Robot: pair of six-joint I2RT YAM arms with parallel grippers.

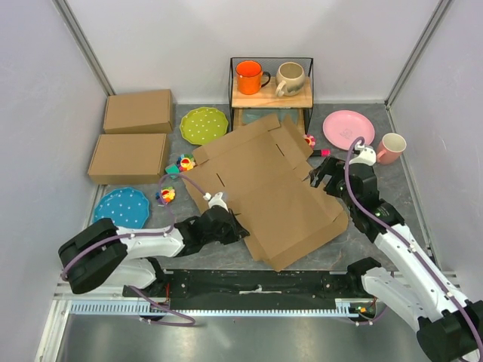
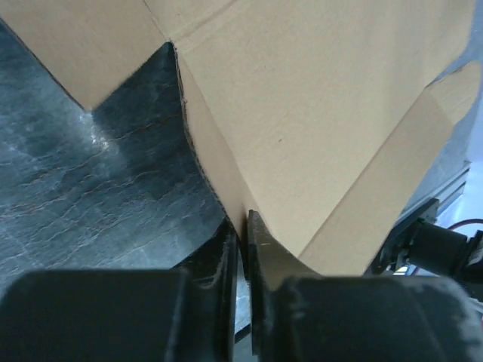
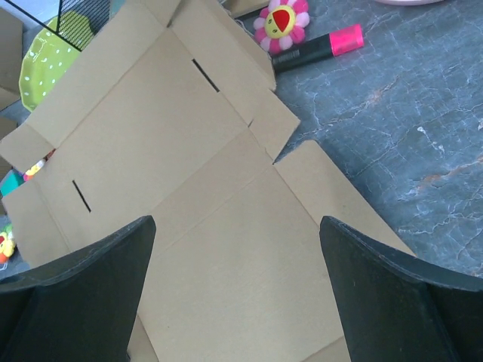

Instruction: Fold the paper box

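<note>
Orange mug [image 1: 249, 77] and beige mug [image 1: 290, 78] stand on the wire shelf [image 1: 268, 99], pink plate [image 1: 348, 128] nearby

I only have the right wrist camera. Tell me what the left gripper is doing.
Observer: The left gripper is pinched shut on an edge of the paper box.
Operator: Give me the spot on the sheet.
Observer: Its near left edge in the top view. There the cardboard curls up off the table.
Operator: Name something near my arm that I cannot see.
Observer: A pink mug stands upright on the table, to the right of the right gripper.
</note>
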